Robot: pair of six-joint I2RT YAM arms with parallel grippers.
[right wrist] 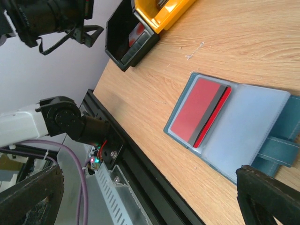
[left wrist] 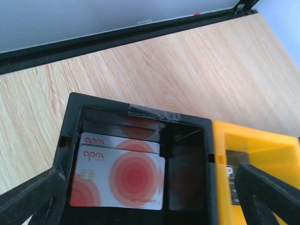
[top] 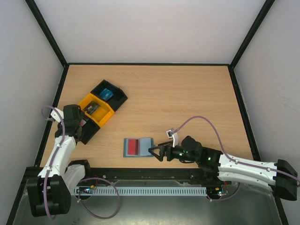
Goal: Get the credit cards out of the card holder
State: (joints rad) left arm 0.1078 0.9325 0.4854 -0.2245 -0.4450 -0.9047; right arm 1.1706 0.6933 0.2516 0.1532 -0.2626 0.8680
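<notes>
Wooden table [top: 187,103] was seen carrying everything, with three trays lined up diagonally at its left. The left arm [top: 58,150] was reached out to the near end of that row, and the left fingers [left wrist: 33,199] were held apart above the near black tray [left wrist: 70,122], gripping nothing. The right arm [top: 243,168] was stretched in from the right, low near the front edge. The right fingers [right wrist: 267,192] were spread wide with nothing between them and moving just beside the right edge of the card holder [top: 146,145]; contact could not be confirmed. A yellow tray [left wrist: 262,145] was butted against the near black tray, with a dark item inside it that was too small to identify. The far black tray [top: 123,97] was seen with a blue item [top: 106,93] inside. The card holder was laid open flat on the table near the front edge, well apart from the trays. A red card [right wrist: 197,110] was seated in its left half, with a dark grey strip along one long edge; one card or a stack could not be told. Two white cards with red circles were lying in the near black tray, the upper one [left wrist: 117,180] overlapping the other [left wrist: 119,143]. The holder's side tab [right wrist: 281,152] was pointed toward the right fingers.
</notes>
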